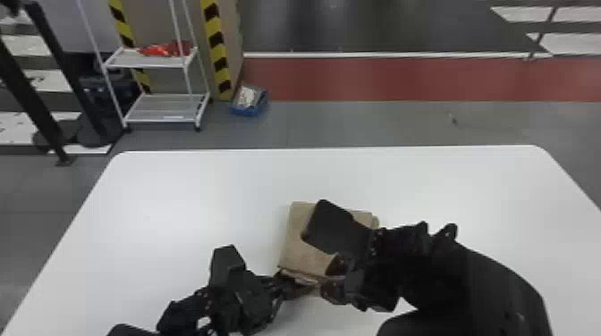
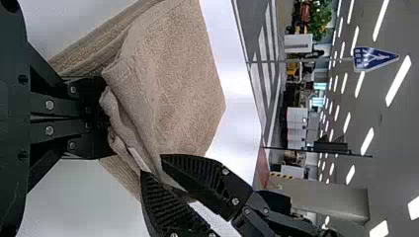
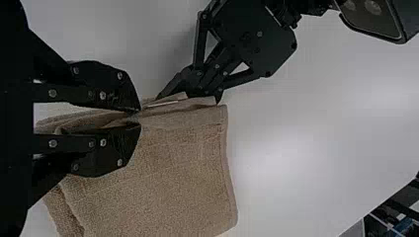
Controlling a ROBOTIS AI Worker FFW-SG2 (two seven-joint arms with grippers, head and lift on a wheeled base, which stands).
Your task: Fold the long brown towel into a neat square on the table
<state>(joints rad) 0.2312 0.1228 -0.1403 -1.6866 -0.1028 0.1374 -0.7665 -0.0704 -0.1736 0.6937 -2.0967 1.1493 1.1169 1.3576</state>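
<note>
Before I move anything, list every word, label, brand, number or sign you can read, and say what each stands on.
None can be read.
Blue triangular sign in the room behind: its marks are too small and blurred.
Pale strip at the edge of the brown towel: no legible print on it.

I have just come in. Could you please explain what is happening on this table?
The robot is folding a brown towel on the white table. Its left gripper and right gripper both pinch the edge nearest the robot. The towel is already a compact, layered bundle, but this edge looks uneven.
</note>
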